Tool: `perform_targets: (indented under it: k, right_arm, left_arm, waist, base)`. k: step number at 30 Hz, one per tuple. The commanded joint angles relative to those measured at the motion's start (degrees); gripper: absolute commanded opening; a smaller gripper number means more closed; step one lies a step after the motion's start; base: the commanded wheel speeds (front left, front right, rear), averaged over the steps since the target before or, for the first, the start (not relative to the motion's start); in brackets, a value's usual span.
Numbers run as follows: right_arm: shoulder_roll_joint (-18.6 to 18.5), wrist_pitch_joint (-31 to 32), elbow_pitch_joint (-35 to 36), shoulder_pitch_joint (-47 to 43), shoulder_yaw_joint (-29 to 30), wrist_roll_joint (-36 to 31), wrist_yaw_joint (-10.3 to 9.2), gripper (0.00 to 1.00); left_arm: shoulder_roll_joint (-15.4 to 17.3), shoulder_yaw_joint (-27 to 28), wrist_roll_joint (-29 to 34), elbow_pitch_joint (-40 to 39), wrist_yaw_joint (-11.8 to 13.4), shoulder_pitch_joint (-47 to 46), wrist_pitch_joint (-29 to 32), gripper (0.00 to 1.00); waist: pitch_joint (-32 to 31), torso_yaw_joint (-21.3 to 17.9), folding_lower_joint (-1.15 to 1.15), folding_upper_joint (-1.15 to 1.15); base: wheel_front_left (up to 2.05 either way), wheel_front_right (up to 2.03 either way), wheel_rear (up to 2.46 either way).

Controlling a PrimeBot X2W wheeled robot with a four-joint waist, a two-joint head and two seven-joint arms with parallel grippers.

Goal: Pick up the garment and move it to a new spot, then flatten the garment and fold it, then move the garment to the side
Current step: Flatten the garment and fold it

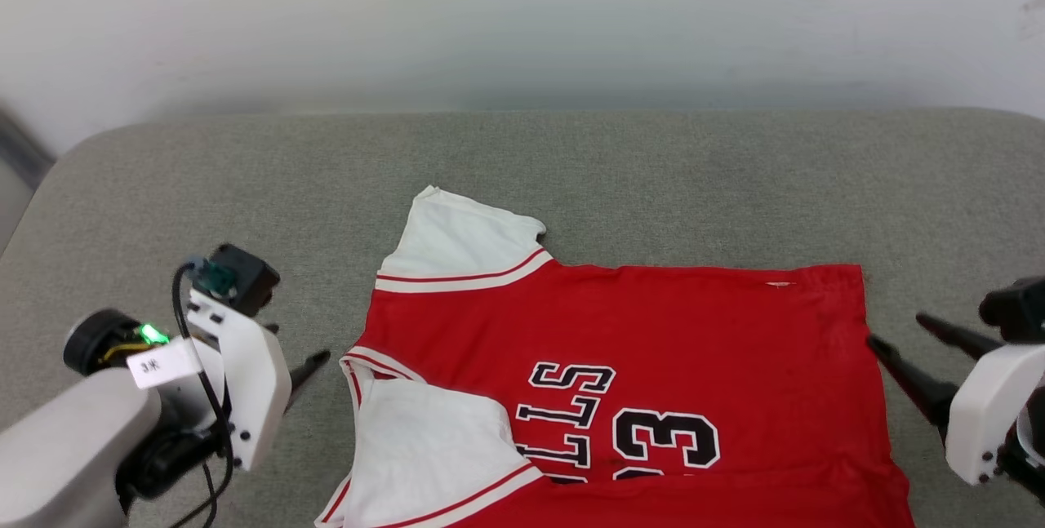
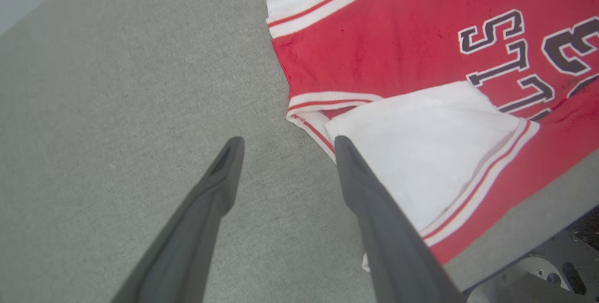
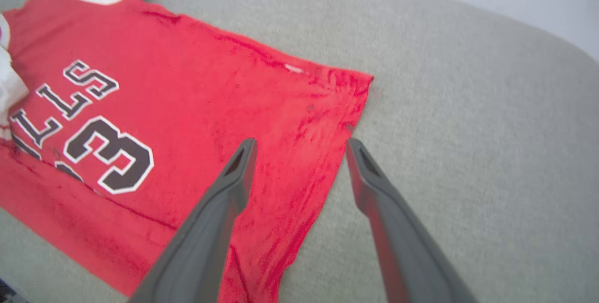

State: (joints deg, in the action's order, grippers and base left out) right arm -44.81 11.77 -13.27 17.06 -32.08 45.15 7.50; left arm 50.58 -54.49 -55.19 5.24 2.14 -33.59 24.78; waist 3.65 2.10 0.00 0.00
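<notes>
- Two pincers stand released, fingers spread with nothing between them. The left pincer point(image 2: 286, 153) sits just beside the collar end of the jersey. The right pincer point(image 3: 300, 146) straddles the hem edge, one finger over red cloth and the other over bare grey.
- From the head view, the left pincer point(image 1: 309, 366) is low at the collar side and the right pincer point(image 1: 898, 334) has a fingertip at the hem. I cannot tell whether either actually touches the fabric.
- The red jersey point(image 1: 653, 332) lies spread flat on the grey fabric-covered worktop point(image 1: 245, 185), collar to the robot's left and hem point(image 3: 355, 106) to its right.
- The near white sleeve point(image 2: 421, 148) is folded in over the chest and covers part of the dark lettering point(image 1: 571, 397).
- The far sleeve point(image 1: 461, 238) sticks out past the body of the jersey.
- A crease crosses the numerals point(image 3: 110, 158), so the near side looks folded over already.
- Handling, as a judgement:
  - The cloth looks thin, light and limp, so it will sag and drag unless lifted from two points together.
  - It should not slip much on the textured worktop.
- Best holds, as I judge them:
  - On the left, pinch the striped collar trim point(image 2: 327, 101), where the layers are thickest.
  - On the right, pinch the hem corner.
  - Bite deep enough to catch every layer, or the folds may fall open.
</notes>
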Motion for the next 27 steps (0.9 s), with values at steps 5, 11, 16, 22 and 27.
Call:
perform_targets:
  k: [5, 11, 16, 22, 27]
  right_arm:
    - [7.38, -8.01, 3.42, -1.42, 10.87, -8.96, -0.02, 1.0]
    - [16.93, -11.9, 11.47, -5.86, 22.73, -20.24, -0.03, 1.0]
    - [23.19, -12.22, 17.56, -9.15, 27.97, -26.11, -0.02, 1.0]
    - [26.28, -11.73, 21.68, -8.25, 28.35, -28.56, -0.02, 1.0]
    - [26.74, -11.63, 22.91, -6.06, 28.07, -28.93, -0.02, 1.0]
  left_arm:
    - [-0.26, 3.32, 0.98, 0.7, 0.96, -5.74, -1.57, 1.0]
    - [-1.3, 6.0, 1.51, 3.55, 0.37, -14.53, 1.53, 1.0]
    - [-3.16, 7.08, 0.76, 7.89, -0.82, -22.56, 6.69, 1.0]
    - [-4.98, 5.97, -0.71, 14.11, -2.46, -31.12, 17.73, 1.0]
    - [-6.58, 4.6, -1.1, 18.32, -3.18, -36.01, 25.12, 1.0]
  waist:
    - [2.23, -1.97, 0.0, 0.0]
    - [6.85, -4.73, 0.0, 0.0]
    - [11.91, -7.06, 0.0, 0.0]
    - [18.21, -10.26, 0.0, 0.0]
    - [23.02, -12.16, 0.0, 0.0]
  base:
    - [0.0, 0.0, 0.0]
    - [0.0, 0.0, 0.0]
    - [0.0, 0.0, 0.0]
    - [0.0, 0.0, 0.0]
    - [0.0, 0.0, 0.0]
